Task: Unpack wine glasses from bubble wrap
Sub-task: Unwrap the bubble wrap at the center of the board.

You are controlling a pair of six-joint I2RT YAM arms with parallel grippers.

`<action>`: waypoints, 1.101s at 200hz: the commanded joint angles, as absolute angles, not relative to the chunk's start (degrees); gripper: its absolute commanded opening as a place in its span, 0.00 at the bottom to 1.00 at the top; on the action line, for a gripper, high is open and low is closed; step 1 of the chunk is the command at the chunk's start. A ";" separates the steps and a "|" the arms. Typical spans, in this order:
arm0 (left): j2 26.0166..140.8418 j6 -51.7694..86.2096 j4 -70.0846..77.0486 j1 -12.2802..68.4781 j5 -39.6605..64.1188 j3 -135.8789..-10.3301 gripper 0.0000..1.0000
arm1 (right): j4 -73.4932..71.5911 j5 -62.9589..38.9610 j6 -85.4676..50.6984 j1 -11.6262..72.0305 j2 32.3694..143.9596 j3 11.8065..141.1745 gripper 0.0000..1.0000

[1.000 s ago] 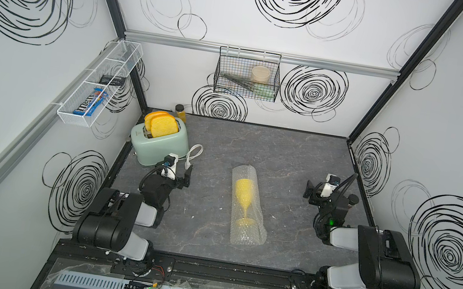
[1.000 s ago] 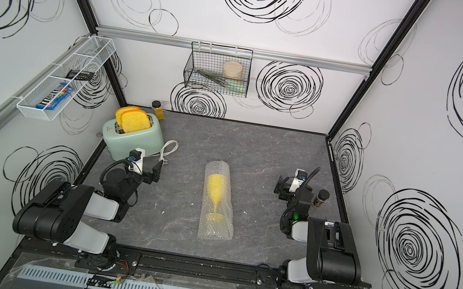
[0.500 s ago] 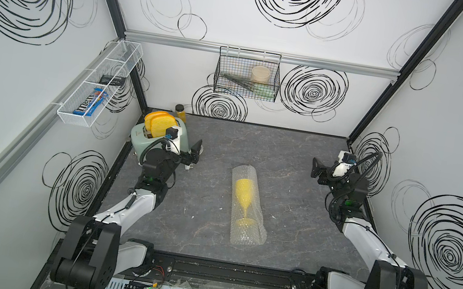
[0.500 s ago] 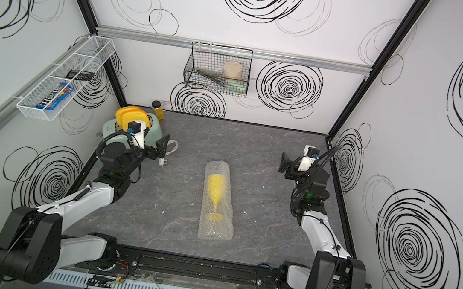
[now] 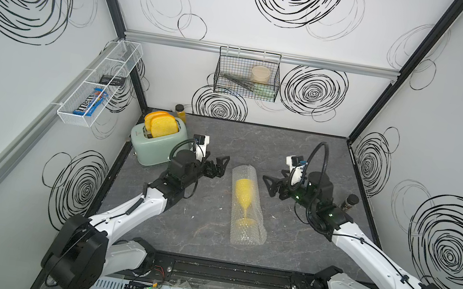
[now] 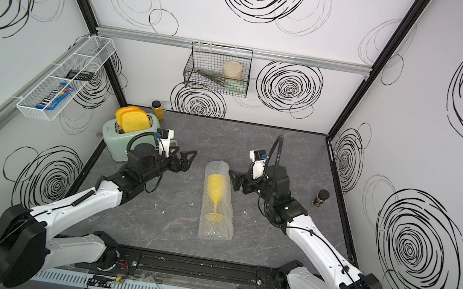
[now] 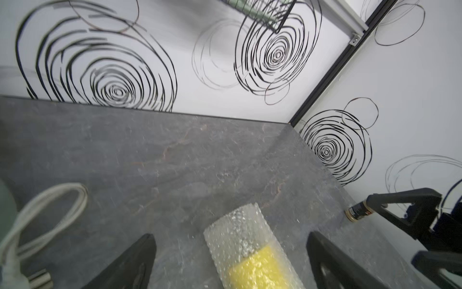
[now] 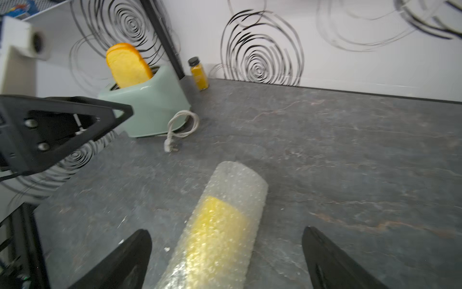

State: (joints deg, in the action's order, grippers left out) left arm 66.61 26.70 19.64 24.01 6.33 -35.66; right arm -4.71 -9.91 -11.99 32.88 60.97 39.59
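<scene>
Dimly, goblet (image 5: pixel 243 188) shows through bubble wrap (image 5: pixel 245 173); left end effector (image 5: pixel 222 166) and right end effector (image 5: pixel 268 185) gape.

White links (image 5: pixel 153 202), black joints (image 5: pixel 78 250), seemingly triangular screwed black fingers (image 8: pixel 110 111)

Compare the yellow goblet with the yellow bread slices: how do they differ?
The goblet lies on its side, rolled inside the bubble wrap; the bread slices stand in the toaster, uncovered. The goblet is central; the bread slices are near the far left corner. Both are yellow.
</scene>
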 commanded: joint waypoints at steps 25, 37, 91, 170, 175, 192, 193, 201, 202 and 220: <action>58.69 37.29 12.35 28.09 1.69 -29.53 1.00 | 8.93 2.05 -8.70 46.29 64.59 42.09 1.00; 56.67 37.46 10.66 30.28 -0.64 -28.63 1.00 | 10.93 5.53 -8.54 48.83 66.13 42.39 1.00; 52.76 41.59 11.08 32.61 -1.03 -22.69 0.99 | 18.28 17.54 -9.39 53.23 76.19 47.79 0.92; 53.40 44.94 14.22 35.67 -0.44 -19.89 0.98 | 24.39 31.38 -10.68 56.25 88.49 56.31 0.62; 53.71 45.14 14.41 36.04 -0.44 -19.80 0.98 | 24.64 31.82 -10.79 56.29 88.75 56.63 0.59; 54.93 46.06 15.91 37.91 -0.54 -19.21 0.98 | 24.37 32.58 -10.77 56.25 89.12 56.93 0.53; 55.06 46.15 16.04 38.03 -0.53 -19.19 0.98 | 24.36 32.55 -10.74 56.25 89.12 56.90 0.53; 55.94 46.69 17.24 39.04 -0.44 -18.78 0.97 | 23.92 32.61 -10.72 56.16 89.04 56.78 0.49; 56.05 46.81 17.41 39.17 -0.40 -18.75 0.97 | 23.87 32.61 -10.77 56.16 89.03 56.74 0.48; 58.48 48.36 20.52 41.51 -0.18 -17.95 0.97 | 23.59 32.22 -10.65 55.99 89.03 56.67 0.41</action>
State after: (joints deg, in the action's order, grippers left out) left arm 55.99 44.84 14.26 39.07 -0.03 -19.51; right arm 22.20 30.06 -10.28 55.96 88.92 55.53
